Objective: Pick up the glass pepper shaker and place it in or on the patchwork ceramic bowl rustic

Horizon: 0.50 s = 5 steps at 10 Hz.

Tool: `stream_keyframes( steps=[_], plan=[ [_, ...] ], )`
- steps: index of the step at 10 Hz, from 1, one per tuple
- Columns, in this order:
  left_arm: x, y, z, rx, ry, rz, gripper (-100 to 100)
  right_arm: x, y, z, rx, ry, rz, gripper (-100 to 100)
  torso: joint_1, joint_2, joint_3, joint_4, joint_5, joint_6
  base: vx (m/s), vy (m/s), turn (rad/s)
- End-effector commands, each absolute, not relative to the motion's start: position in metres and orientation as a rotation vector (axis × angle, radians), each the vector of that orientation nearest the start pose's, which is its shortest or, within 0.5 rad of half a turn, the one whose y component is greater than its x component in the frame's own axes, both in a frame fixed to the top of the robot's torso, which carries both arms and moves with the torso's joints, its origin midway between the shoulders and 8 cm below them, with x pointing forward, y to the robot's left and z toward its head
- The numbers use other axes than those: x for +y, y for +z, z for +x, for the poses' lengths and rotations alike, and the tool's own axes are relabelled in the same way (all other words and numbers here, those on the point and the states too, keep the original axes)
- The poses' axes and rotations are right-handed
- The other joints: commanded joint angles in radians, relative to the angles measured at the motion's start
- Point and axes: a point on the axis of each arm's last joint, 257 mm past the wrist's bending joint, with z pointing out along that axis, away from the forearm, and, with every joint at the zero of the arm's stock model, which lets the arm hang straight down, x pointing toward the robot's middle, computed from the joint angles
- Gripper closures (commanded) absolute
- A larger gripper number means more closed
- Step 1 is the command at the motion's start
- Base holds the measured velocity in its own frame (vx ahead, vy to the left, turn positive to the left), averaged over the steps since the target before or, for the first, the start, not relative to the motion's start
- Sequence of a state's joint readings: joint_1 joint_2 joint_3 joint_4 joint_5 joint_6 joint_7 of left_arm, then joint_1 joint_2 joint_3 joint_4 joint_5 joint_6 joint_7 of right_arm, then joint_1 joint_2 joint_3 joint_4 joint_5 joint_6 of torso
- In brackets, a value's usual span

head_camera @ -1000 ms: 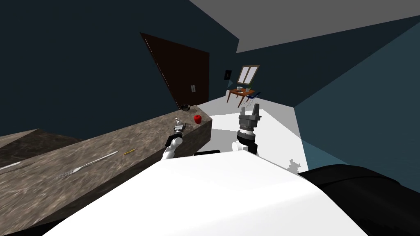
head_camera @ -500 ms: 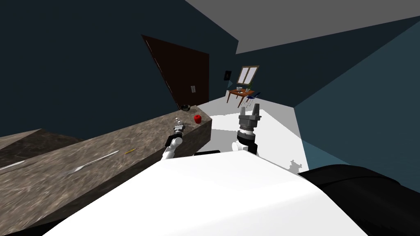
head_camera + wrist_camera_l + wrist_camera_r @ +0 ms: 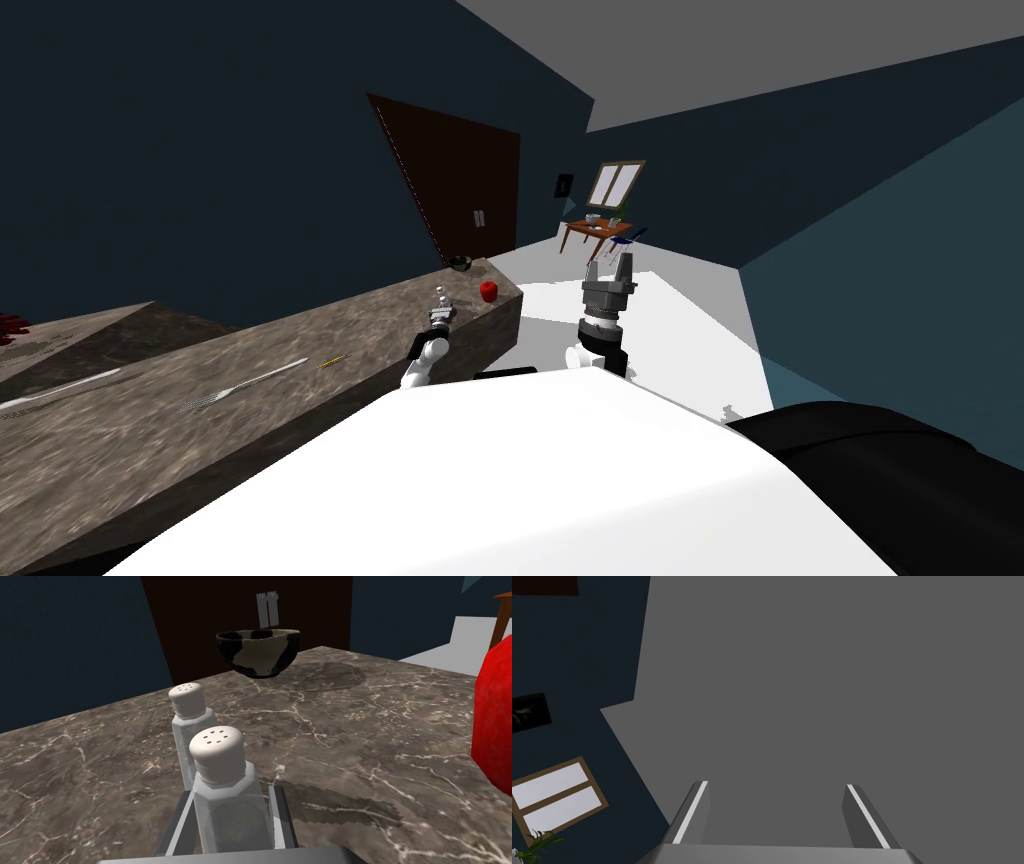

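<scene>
Left claw: the left gripper pinches the pepper shaker, with one thin grey blade flat against each side of its body.
Pepper shaker: it has a clear, faceted body with a dark speckled fill low inside, and a rounded off-white cap pierced by small slots. It is over the counter, near the counter's end.
Second shaker: just behind the held one. It has the same cap and a clear body. Whether the two touch cannot be told.
Bowl: on the counter beyond both shakers and well apart from them. It is round and deep, black with cream patches.
Counter: brown stone with pale veins.
Wrist view versus head view: the wrist view shows a red bulk beside the shakers, cut off at the edge. The head view shows it whole as a small red apple. The head view also shows a fork and a yellow pencil farther back along the counter.
Right claw: the right gripper has its blades spread wide with nothing between them. In the head view it is raised off the counter's end and points upward.
</scene>
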State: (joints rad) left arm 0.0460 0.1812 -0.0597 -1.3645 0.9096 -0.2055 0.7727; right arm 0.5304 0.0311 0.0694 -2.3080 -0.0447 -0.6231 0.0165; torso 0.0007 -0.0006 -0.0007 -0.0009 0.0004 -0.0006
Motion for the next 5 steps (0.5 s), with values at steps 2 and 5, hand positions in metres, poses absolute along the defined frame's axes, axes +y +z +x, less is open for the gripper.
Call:
stream_keyframes(
  steps=[2, 5],
  plan=[
    [0.269, -0.311, 0.500, 0.019, -2.022, -2.245, 100, -0.267, 0.049, 0.316, 0.470, 1.393, 0.613, 0, 0.000, 0.000, 0.000, 0.000, 0.000, 0.000, 0.052, 0.033, 0.184],
    [0.235, -0.308, 0.490, 0.064, -2.050, -2.260, 100, -0.267, 0.049, 0.316, 0.470, 1.393, 0.613, 0, 0.001, 0.000, 0.000, 0.000, 0.000, 0.000, 0.057, 0.036, 0.173]
  ],
)
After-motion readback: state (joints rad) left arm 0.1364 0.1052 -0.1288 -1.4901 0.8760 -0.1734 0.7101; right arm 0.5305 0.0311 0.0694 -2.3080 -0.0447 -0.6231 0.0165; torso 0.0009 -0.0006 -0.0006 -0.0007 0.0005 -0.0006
